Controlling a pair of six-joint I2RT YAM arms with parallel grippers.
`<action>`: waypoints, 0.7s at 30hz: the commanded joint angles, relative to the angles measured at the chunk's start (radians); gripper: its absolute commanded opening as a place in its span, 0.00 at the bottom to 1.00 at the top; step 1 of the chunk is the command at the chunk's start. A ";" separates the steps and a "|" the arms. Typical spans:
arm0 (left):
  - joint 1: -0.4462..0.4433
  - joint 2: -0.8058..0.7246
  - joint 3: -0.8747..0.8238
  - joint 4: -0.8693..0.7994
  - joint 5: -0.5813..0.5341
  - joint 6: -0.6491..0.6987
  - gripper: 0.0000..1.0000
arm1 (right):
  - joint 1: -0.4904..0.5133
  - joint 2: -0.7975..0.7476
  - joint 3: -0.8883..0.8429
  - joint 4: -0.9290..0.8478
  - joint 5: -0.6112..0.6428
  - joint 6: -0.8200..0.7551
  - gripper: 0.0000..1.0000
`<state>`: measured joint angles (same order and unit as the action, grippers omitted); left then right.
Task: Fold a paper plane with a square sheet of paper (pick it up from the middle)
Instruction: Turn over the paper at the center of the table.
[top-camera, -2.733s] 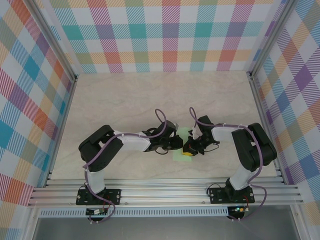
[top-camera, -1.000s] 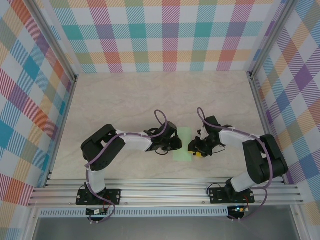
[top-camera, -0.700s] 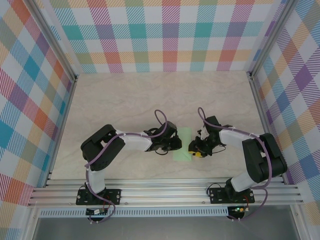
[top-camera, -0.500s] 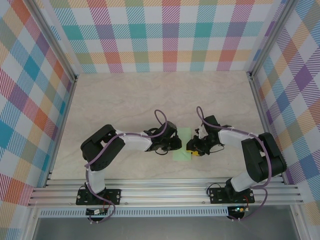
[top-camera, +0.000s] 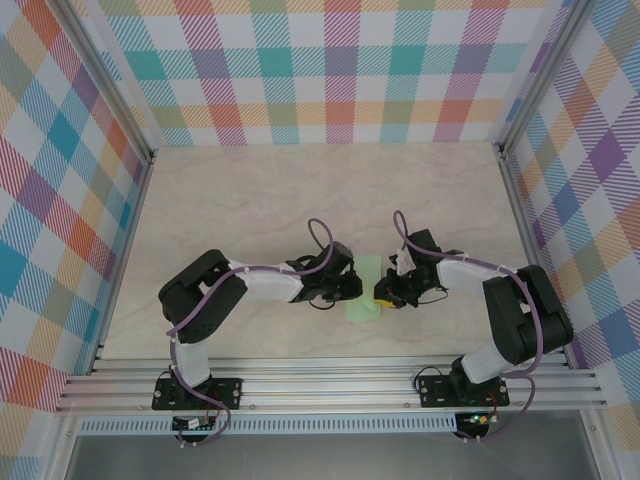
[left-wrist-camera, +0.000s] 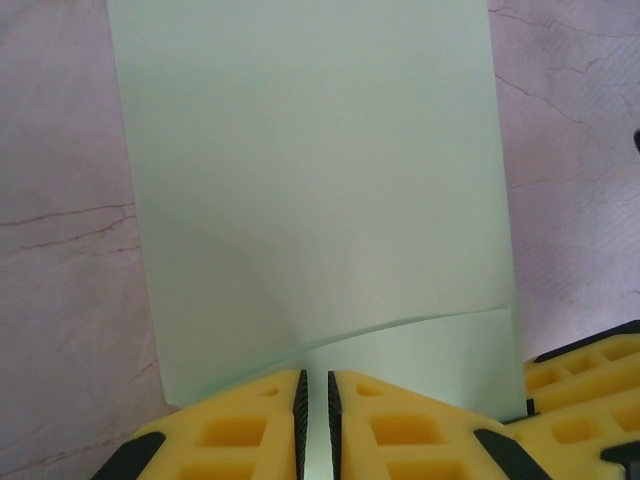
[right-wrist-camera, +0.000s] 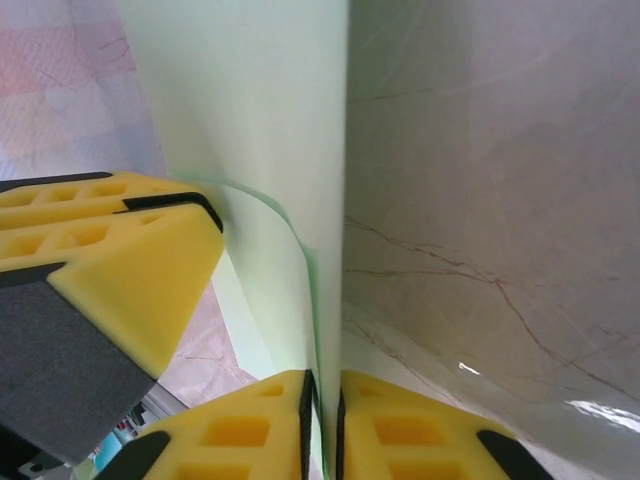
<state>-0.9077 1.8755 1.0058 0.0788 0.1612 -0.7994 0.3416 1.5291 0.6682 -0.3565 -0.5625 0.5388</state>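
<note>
The square sheet of paper (top-camera: 365, 270) is pale mint green and lies as a narrow strip on the table between both grippers. No pointed paper plane is in view. My left gripper (top-camera: 351, 290) is slightly open at the strip's left edge; in the left wrist view the paper (left-wrist-camera: 310, 180) stretches away from the gripper (left-wrist-camera: 315, 400), its near layer curling upward. My right gripper (top-camera: 385, 294) is closing on the right edge. In the right wrist view the paper (right-wrist-camera: 270, 120) stands on edge, running into the gripper (right-wrist-camera: 322, 410).
The marble-patterned tabletop (top-camera: 300, 200) is bounded by aluminium rails and checkered walls (top-camera: 320, 70). The other arm's yellow fingers (right-wrist-camera: 110, 250) sit close on the left of the right wrist view. Purple cables loop above both wrists.
My right gripper has moved right, then a little back left to the paper's right edge. The left gripper has held its place.
</note>
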 joint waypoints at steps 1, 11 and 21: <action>-0.003 -0.075 -0.014 -0.009 -0.033 0.001 0.18 | -0.001 -0.029 -0.002 -0.016 -0.025 -0.017 0.10; 0.030 -0.353 -0.190 0.038 -0.170 -0.055 0.24 | 0.009 -0.180 0.187 -0.364 0.208 -0.116 0.00; 0.067 -0.673 -0.340 -0.181 -0.479 -0.131 0.28 | 0.176 -0.070 0.486 -0.812 0.889 -0.072 0.00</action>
<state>-0.8528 1.2625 0.7017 -0.0067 -0.1810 -0.8860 0.4904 1.3865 1.1454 -0.9936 0.1154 0.4496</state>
